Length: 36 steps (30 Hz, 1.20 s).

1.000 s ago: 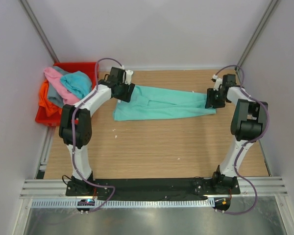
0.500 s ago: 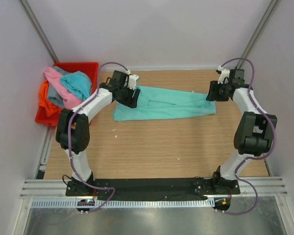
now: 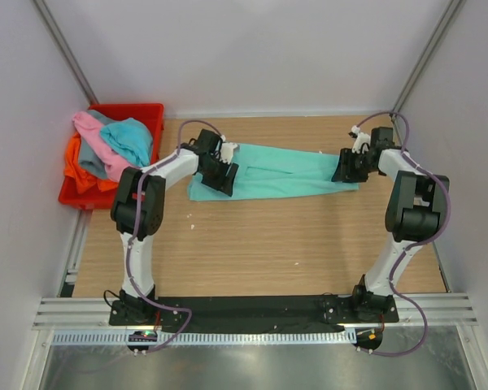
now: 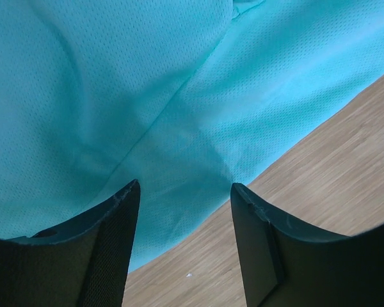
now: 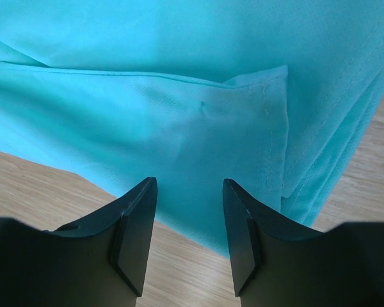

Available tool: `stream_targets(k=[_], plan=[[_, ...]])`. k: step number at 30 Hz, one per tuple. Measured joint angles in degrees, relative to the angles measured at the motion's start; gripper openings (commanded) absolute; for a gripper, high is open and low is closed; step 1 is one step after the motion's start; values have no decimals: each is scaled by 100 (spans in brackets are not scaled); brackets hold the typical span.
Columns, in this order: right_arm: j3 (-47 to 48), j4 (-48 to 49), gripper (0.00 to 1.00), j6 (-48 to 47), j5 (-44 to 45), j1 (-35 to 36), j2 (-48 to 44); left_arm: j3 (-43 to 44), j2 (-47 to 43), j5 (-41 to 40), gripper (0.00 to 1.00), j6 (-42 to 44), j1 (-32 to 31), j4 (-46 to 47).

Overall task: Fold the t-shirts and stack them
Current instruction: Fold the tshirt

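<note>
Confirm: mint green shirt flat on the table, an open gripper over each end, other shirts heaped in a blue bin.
Wrong colour: the bin is red, not blue, as the top external view shows. The rest stands.

Top external: fixed, high behind the arm bases, looking down and forward over the whole table. Left wrist: very close, aimed down past its own fingers at the mint green t-shirt edge. Right wrist: equally close, at the shirt's opposite end. All three views share that shirt.
</note>
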Motion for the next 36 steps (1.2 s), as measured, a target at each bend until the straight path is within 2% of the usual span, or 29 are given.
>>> stream_targets(k=[7,15,25,28,36], plan=[[-400,-92,50,-7,310,-11,26,116,42,116,58,63,-28,-120],[-407,-103,50,-33,588,-103,-33,114,-4,162,57,595,-247,-433],[-468,31,51,-199,647,-214,-1145,-173,-916,212,56,896,-437,-402],[-457,149,50,-256,634,-212,-1185,127,-772,173,56,894,-664,-442],[-431,149,50,-352,662,-212,-667,1674,286,-232,58,914,-1823,-514]])
